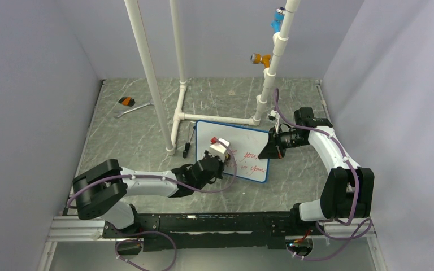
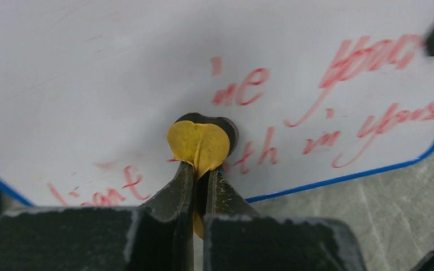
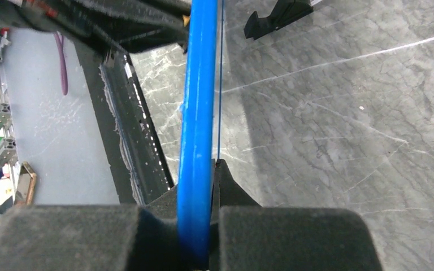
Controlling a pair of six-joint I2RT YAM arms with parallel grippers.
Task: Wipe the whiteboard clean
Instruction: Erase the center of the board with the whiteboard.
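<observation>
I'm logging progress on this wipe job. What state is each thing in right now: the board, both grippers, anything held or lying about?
whiteboard: partly wiped; upper left clean, red writing left on the right and lower parts.
left gripper: shut on the eraser pad.
eraser pad: yellow, pinched, seemingly against the board face.
right gripper: shut on the whiteboard's blue edge.
screwdriver: lying on the table beside the board.

Blue-framed whiteboard (image 1: 243, 141), partly blank, bears red handwritten lines.
</observation>
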